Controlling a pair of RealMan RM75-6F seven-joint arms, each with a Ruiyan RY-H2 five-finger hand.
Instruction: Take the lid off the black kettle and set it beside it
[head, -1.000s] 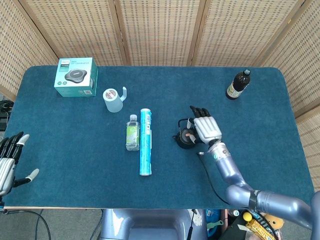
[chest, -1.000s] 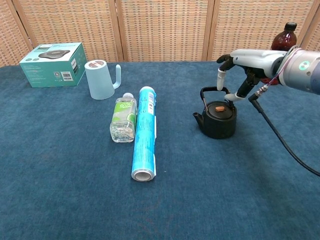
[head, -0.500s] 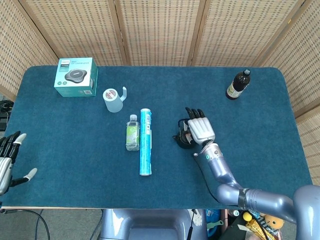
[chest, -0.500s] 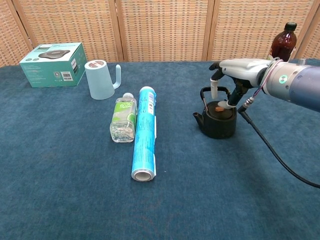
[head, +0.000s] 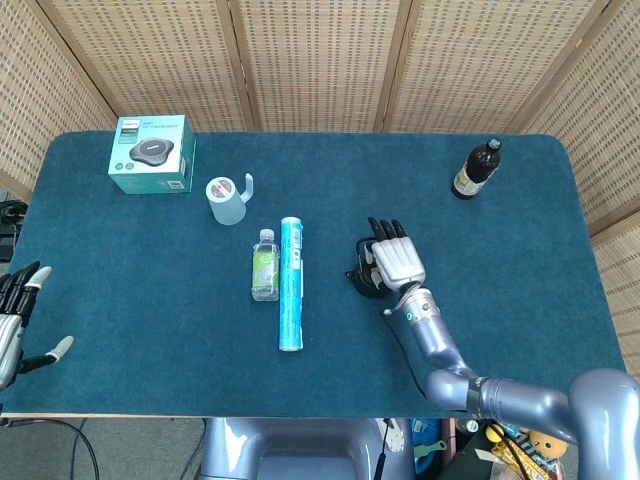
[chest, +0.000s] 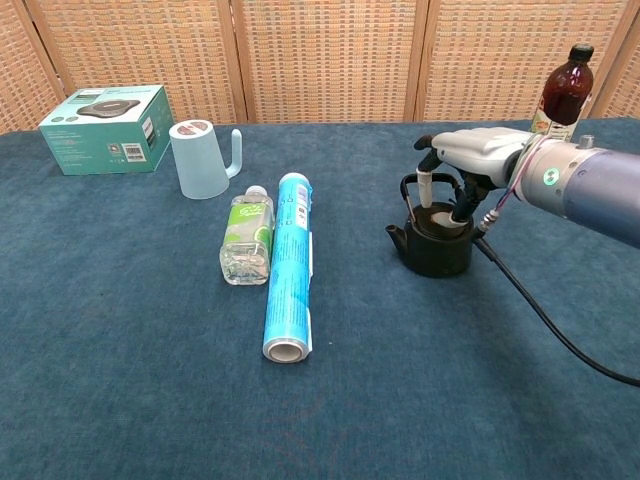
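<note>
1. At the centre right of the chest view the right hand (chest: 468, 152) now sits directly over the black kettle (chest: 434, 243), lower and further toward the frame's left than half a second ago
2. Its fingers (chest: 424, 186) point down and reach the top of the kettle, covering the lid; a second ago the lid's orange knob was plainly visible, and now it is hidden behind the fingers
3. Whether the fingers have actually closed on the lid cannot be told: they are narrowed around the kettle's top, but the contact itself is masked
4. The kettle stands upright in the same spot as before, its spout toward the frame's left and its handle arching up beside the fingers
5. In the head view the right hand (head: 396, 262) overlaps the kettle (head: 363, 276) just right of frame centre, leaving only the kettle's left edge showing
6. At the lower left edge of the head view the left hand (head: 14, 322) lies with fingers spread and holds nothing, having drifted slightly toward the frame's corner since a second ago
7. The blue tube (chest: 288, 264), clear bottle (chest: 246, 236), pale mug (chest: 201, 157), teal box (chest: 105, 128) and brown bottle (chest: 561, 88) are unmoved
</note>
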